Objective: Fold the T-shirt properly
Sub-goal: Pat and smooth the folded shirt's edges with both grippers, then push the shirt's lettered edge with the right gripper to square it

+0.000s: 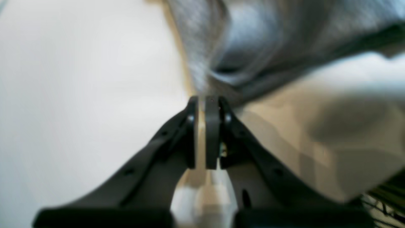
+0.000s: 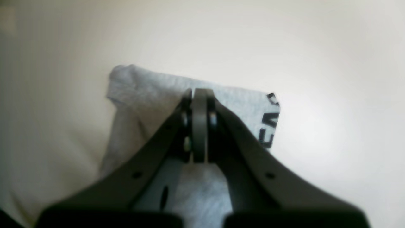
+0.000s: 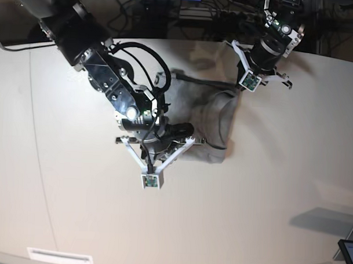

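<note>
1. Wide pale table (image 3: 278,199), rounded at its edges, filling most of the base view.
2. Light grey T-shirt (image 3: 209,118) bunched near the table's middle, partly folded, one part lifted off the surface toward the far side; a dark curved seam showing along its fold.
3. Right arm (image 3: 103,71), black with cables, reaching in from the far corner on the base view's left and ending over the near part of the T-shirt.
4. Left arm (image 3: 272,42) on the base view's right, raised near the table's far edge.
5. Right hand (image 2: 199,95) pressed together, fingers meeting with no gap, tips over grey cloth lying flat on the table; cannot tell whether cloth sits between them.
6. Left hand (image 1: 207,99) nearly closed, pinching a gathered fold of the T-shirt, cloth rising from the tips and stretching away, blurred.
7. Black block lettering (image 2: 272,122) along one edge of the cloth beside the right hand.
</note>
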`<state>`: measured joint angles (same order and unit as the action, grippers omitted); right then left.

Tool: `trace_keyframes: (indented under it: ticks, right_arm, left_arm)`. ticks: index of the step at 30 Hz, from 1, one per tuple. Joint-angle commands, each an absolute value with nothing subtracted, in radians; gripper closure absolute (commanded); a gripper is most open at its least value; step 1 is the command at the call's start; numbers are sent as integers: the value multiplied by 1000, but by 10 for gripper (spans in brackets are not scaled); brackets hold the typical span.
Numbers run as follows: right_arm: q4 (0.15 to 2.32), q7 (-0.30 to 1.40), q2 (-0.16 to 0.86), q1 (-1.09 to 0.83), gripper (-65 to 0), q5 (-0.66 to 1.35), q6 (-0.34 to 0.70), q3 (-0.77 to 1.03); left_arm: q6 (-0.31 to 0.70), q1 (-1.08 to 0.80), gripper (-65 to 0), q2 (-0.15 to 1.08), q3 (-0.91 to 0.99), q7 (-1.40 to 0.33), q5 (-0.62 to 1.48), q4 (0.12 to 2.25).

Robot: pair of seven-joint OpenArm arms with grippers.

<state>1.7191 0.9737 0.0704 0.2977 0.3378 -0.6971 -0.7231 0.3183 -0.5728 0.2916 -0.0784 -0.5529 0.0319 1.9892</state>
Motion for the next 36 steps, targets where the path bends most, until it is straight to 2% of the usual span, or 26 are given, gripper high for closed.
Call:
trace_keyframes:
  ticks: [1,12,18,23,36]
  right_arm:
    - [1705,954,70,335,0,328,-698,-719]
    - [1442,938,91,490,0,325,-698,-723]
    - [1397,909,116,496,0,326,-698,-727]
    - [1357,886,119,518,0,326,-698,-829]
    - [1173,829,113,529,0,326,-676,-831]
  left_arm:
    - [315,-588,-35,297,-73,-536,31,2005]
    - [315,-598,-35,283,-108,-553,33,1969]
    - [312,-579,-35,282,-160,-607,39,1966]
    - [311,-570,-34,282,-156,-607,33,1966]
    - [311,-552,-34,280,-148,-607,33,1965]
